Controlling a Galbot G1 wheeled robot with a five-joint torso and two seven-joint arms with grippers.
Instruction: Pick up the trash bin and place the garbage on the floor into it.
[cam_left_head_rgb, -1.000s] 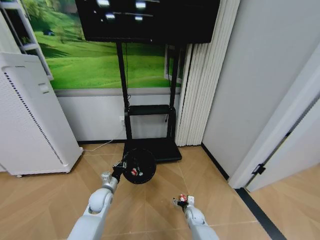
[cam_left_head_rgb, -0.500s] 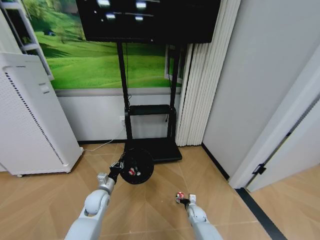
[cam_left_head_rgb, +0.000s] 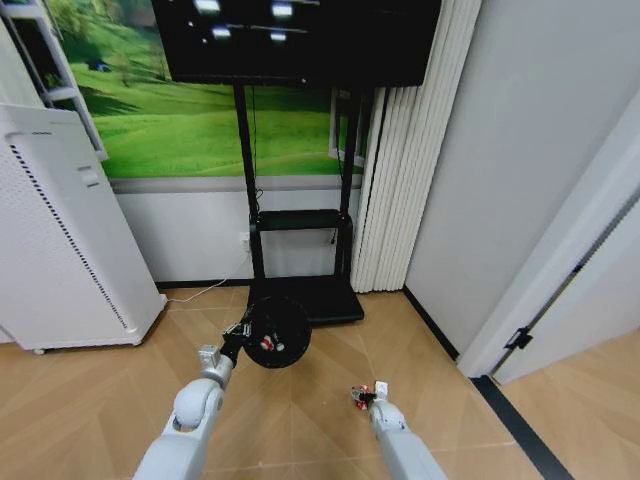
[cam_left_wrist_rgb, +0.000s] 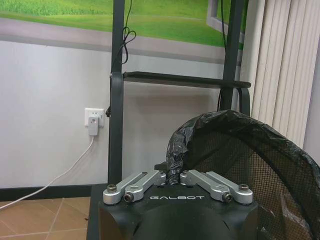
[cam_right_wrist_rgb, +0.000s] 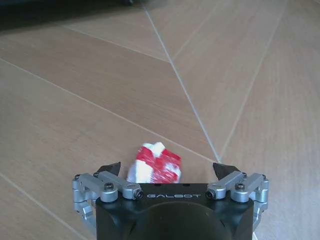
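Between the spread fingers of the right gripper (cam_right_wrist_rgb: 167, 172) lay a red-white wrapper (cam_right_wrist_rgb: 153, 165) on the floor (cam_right_wrist_rgb: 75, 115), not yet grasped; the left gripper (cam_left_wrist_rgb: 173, 178) was clenched on the bin (cam_left_head_rgb: 275, 332) rim, litter apparently inside; versus a second earlier, the right gripper sat lower, the bin barely shifted.

"GALBOT" on left gripper (cam_left_wrist_rgb: 173, 176) housing, likewise right gripper (cam_right_wrist_rgb: 166, 169) housing, seemingly nothing else

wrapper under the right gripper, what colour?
Red and white, crumpled wrapper lying on the floor; clearest in the right wrist view.
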